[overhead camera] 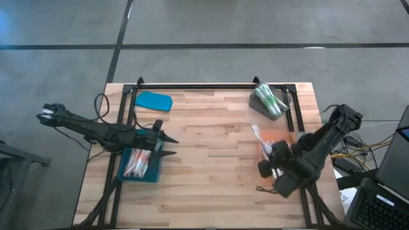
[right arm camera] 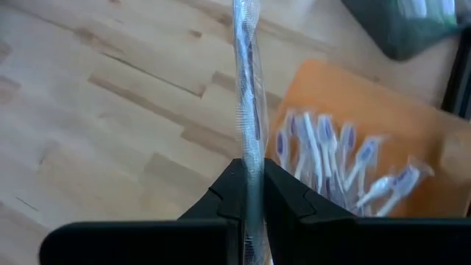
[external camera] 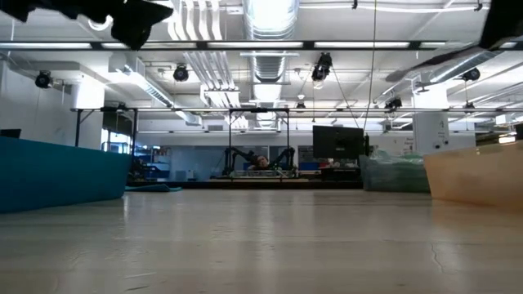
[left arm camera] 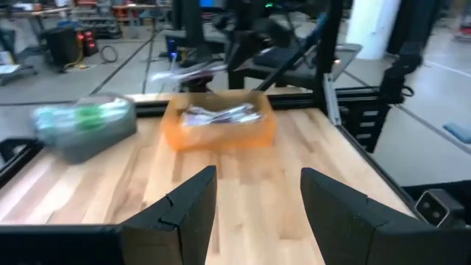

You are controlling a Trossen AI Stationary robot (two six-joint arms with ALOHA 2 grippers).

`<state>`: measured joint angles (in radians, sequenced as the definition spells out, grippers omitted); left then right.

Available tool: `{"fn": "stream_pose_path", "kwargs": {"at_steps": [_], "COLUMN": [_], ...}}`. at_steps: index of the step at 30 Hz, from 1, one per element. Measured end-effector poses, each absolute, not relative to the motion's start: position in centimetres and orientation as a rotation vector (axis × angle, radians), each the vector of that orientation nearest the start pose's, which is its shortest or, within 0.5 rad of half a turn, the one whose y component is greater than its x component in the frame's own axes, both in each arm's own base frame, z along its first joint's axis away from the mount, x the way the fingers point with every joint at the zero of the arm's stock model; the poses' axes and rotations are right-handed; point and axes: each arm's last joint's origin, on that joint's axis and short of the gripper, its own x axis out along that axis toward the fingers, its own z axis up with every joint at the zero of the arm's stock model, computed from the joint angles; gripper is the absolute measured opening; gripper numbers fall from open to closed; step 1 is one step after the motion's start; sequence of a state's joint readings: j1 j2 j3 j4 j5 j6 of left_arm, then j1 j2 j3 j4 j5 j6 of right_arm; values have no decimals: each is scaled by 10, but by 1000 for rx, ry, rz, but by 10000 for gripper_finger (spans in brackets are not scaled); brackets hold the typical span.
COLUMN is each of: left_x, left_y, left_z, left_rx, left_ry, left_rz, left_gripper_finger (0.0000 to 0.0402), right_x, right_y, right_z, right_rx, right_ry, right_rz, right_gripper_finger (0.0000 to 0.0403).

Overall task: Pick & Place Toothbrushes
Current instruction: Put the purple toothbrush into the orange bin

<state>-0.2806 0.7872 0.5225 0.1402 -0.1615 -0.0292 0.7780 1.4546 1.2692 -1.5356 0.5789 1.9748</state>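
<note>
My right gripper (right arm camera: 250, 184) is shut on one toothbrush (right arm camera: 248, 88) in a clear wrapper. It hangs over the table beside the orange tray (right arm camera: 412, 110), which holds several white and purple toothbrushes (right arm camera: 331, 158). In the high view this gripper (overhead camera: 268, 155) is at the table's right, partly covering the orange tray (overhead camera: 281, 137). My left gripper (left arm camera: 257, 199) stands open and holds nothing, above the teal tray (overhead camera: 140, 167) of pink and white toothbrushes (overhead camera: 135, 163) at the left. A grey tray (overhead camera: 270, 101) with green toothbrushes sits at the far right. My right gripper pinches the wrapped toothbrush's shaft (right arm camera: 252, 165) between its two fingers. The brush lies crosswise to the fingers and sticks out to either side of the grip. The fingers slant down from the table's right side. The toothbrush is lifted clear of table and tray.
A blue lid-like piece (overhead camera: 154, 101) lies at the far left of the wooden table (overhead camera: 211, 160). A black frame rail (overhead camera: 198, 85) runs along the far edge, with black struts down both sides. The table's middle is bare wood.
</note>
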Motion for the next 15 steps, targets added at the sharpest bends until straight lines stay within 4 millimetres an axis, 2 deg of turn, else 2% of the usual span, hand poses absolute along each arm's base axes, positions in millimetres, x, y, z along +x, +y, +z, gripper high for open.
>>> {"fn": "stream_pose_path", "kwargs": {"at_steps": [7,15], "left_x": [146,125], "left_y": [-39,-41], "left_z": [243,238], "left_rx": [-67,-24], "left_ry": [82,93], "left_rz": [-46,-42], "left_gripper_finger": [202,202], "right_x": [160,145], "right_y": [168,181], "right_z": [274,256], "right_rx": [650,665], "right_ry": [860,915], "right_rz": [-1051,-1147], "right_gripper_finger": [20,20]}}
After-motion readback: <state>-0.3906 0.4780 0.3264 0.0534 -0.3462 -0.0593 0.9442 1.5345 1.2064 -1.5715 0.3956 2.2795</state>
